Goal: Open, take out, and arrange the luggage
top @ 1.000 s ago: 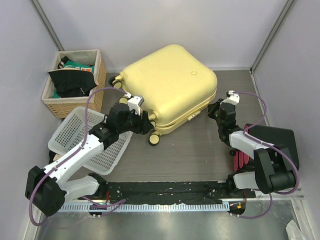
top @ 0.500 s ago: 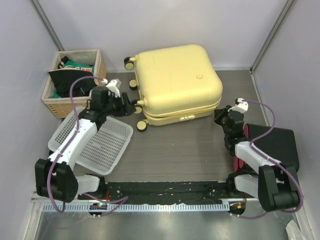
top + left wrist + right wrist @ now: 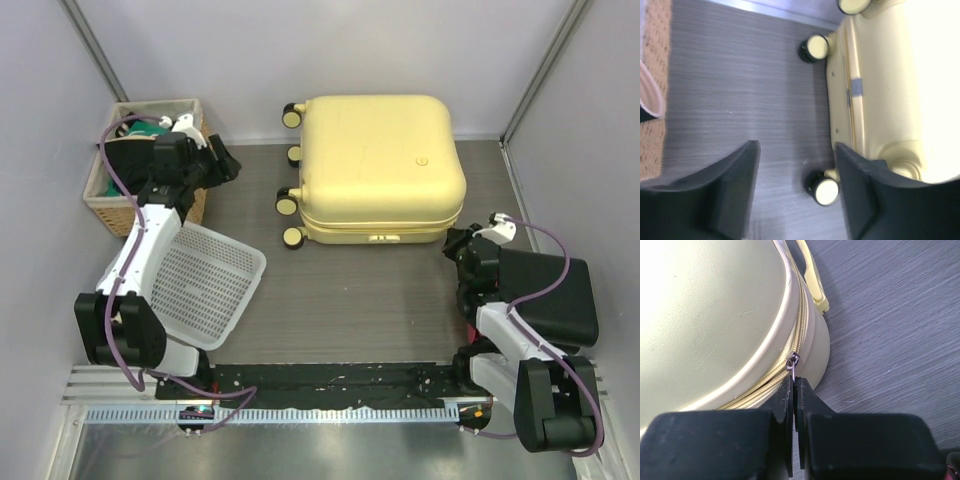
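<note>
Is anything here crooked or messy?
Yes. The white plastic basket lies crooked, turned at an angle beside the wicker basket, whose clothes sit in a rumpled heap. The yellow suitcase lies flat and closed.

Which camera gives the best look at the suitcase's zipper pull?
Right wrist: the zipper pull sits centre frame, pinched in the right gripper. Top view: too small to see. Left wrist: only the side with the wheels.
</note>
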